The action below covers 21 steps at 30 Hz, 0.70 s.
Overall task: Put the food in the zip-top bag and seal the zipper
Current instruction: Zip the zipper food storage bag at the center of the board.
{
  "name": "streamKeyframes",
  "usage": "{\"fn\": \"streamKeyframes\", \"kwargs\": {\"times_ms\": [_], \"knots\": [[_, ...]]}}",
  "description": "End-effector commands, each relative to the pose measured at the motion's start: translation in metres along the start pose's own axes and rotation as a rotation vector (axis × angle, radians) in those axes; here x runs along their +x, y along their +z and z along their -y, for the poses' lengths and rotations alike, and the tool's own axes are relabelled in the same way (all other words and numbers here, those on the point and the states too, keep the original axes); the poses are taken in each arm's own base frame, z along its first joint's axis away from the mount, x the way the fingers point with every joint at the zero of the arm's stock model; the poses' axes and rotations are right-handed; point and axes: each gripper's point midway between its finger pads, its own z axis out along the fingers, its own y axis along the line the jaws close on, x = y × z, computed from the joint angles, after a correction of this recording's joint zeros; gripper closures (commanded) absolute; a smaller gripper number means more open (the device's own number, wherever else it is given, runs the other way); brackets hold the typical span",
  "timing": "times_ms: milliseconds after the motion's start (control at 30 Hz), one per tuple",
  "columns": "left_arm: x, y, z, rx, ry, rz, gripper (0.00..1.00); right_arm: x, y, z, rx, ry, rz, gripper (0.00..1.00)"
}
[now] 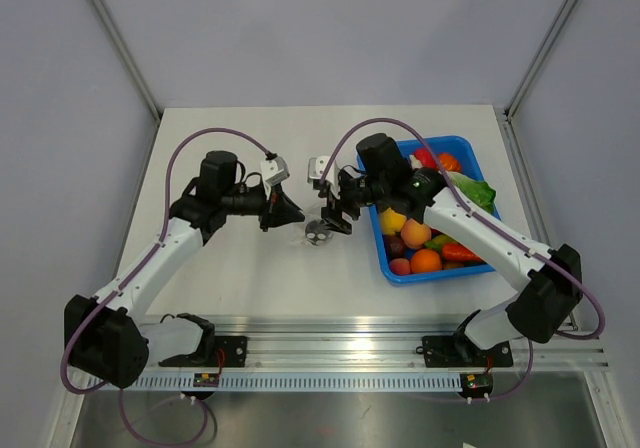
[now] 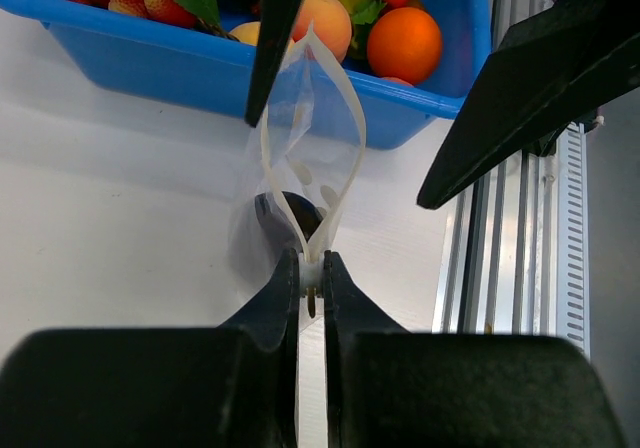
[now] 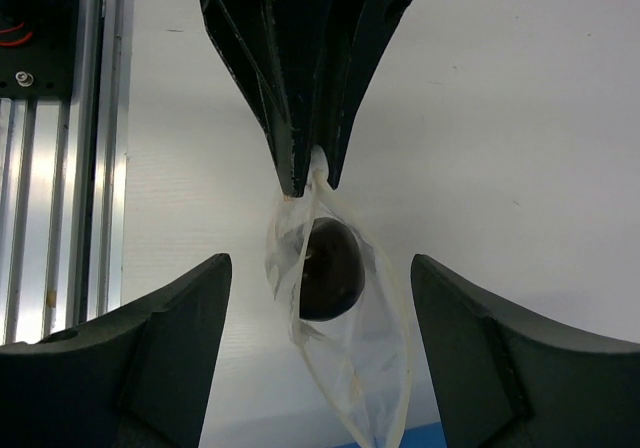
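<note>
The left fingers (image 2: 312, 272), flat black plastic wedges, are pinched tight on one end of the bag (image 2: 292, 133). That bag is a thin, crinkly clear pouch, stood up on edge between the two arms. Its zipper strip (image 2: 351, 140) is seen as a whitish ribbon bowed out into a teardrop loop, so the mouth is gaping and not pressed together.

The plum (image 3: 328, 268), smooth, round and nearly black, is sat inside the pouch, down at the end close to where it's gripped. Whether the pouch bottom is touching the white tabletop (image 2: 120, 218) or held just off it can't be told.

The right fingers (image 1: 337, 218) are spread wide apart, with nothing held. One is on one side of the pouch and the other is on the opposite side.

Behind the pouch, a glossy blue plastic tray (image 2: 150, 50) is packed with toy fruit, including a shiny orange (image 2: 405, 43) and a matte peach (image 2: 328, 23). A ribbed aluminium rail (image 2: 500, 268) is seen along the tabletop edge.
</note>
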Motion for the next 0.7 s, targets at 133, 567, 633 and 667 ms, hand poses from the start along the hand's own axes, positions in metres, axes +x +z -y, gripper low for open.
{"fn": "streamKeyframes", "kwargs": {"times_ms": [133, 567, 633, 667], "knots": [[-0.019, -0.006, 0.010, 0.034, 0.080, 0.051, 1.00, -0.023, 0.017, 0.018, 0.026, -0.015, 0.081, 0.22], [-0.017, -0.008, 0.008, 0.010, 0.056, 0.050, 0.34, -0.025, 0.017, 0.024, 0.087, 0.036, 0.117, 1.00], [-0.014, -0.010, 0.003, -0.016, 0.053, 0.075, 0.31, -0.030, 0.013, 0.026, 0.112, 0.028, 0.143, 1.00], [-0.014, -0.015, 0.000, -0.030, 0.038, 0.097, 0.31, -0.031, 0.009, 0.027, 0.118, 0.029, 0.150, 1.00]]}}
